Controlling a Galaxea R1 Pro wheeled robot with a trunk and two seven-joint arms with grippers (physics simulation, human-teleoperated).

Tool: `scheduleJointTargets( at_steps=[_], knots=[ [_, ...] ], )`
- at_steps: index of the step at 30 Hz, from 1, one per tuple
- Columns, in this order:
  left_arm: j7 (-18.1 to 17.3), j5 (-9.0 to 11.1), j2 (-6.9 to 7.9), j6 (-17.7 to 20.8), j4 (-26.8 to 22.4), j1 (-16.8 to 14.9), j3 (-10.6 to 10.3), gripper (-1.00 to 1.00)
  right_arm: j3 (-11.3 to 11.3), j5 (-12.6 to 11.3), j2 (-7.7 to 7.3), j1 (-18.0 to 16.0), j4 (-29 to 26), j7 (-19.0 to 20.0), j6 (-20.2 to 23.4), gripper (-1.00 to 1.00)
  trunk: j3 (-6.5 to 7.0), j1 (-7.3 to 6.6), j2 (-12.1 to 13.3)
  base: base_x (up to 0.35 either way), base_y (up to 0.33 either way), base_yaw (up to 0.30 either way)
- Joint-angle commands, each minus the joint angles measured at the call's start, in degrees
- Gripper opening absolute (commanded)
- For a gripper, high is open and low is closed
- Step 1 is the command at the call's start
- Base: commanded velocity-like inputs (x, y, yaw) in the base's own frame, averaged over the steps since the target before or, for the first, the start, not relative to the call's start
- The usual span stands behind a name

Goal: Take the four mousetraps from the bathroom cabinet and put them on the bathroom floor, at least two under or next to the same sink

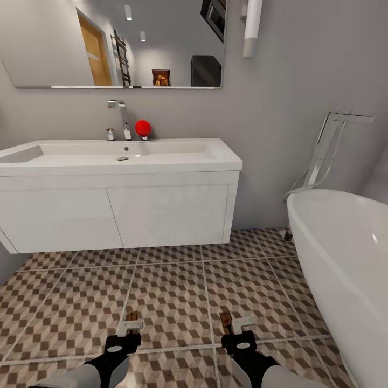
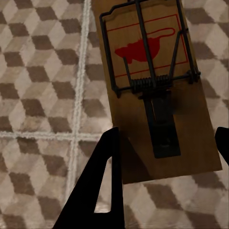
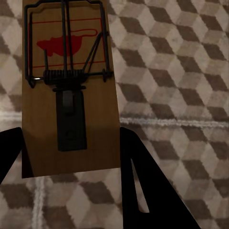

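Two mousetraps [image 2: 157,90] [image 3: 71,90], two claws [image 1: 129,327] [image 1: 237,326], one sink [image 1: 118,178], one bathtub [image 1: 345,253], one mirror [image 1: 113,43].

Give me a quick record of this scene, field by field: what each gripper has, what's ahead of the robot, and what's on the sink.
left gripper: shut on a mousetrap, held above the floor
right gripper: shut on a second mousetrap
floor: cube-pattern tiles, pale grout lines
sink: white wall-hung unit straight ahead, chrome faucet
on sink: red ball beside the faucet
bathtub: white, to the right
above sink: mirror
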Motion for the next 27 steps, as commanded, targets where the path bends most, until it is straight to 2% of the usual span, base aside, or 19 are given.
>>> scheduleJointTargets(
  at_steps=[1,7,16,27],
  knots=[
    [0.2,0.7,-0.01,-0.2,0.1,0.0,-0.5,-1.00,0.2,0.1,0.02,0.0,0.1,-0.5,-0.1,-1.00,-0.05,-0.01,0.0,0.000,0.000,0.000],
    [0.2,2.8,-0.01,0.0,0.1,0.4,-0.5,-1.00,0.0,0.0,0.02,0.0,0.9,0.8,-0.4,-1.00,-0.05,-0.01,0.0,0.000,0.000,0.000],
    [0.2,3.2,0.14,0.0,0.1,1.6,-0.5,-1.00,0.0,-0.1,0.02,0.0,2.3,3.1,-1.2,-1.00,-0.05,-0.01,0.0,0.000,0.000,0.000],
    [1.0,3.1,-0.06,-0.4,-0.2,1.6,-0.6,-1.00,0.0,0.0,0.02,0.0,2.3,3.3,-2.2,-1.00,-0.05,-0.01,0.0,0.000,0.000,0.000]
  ],
)
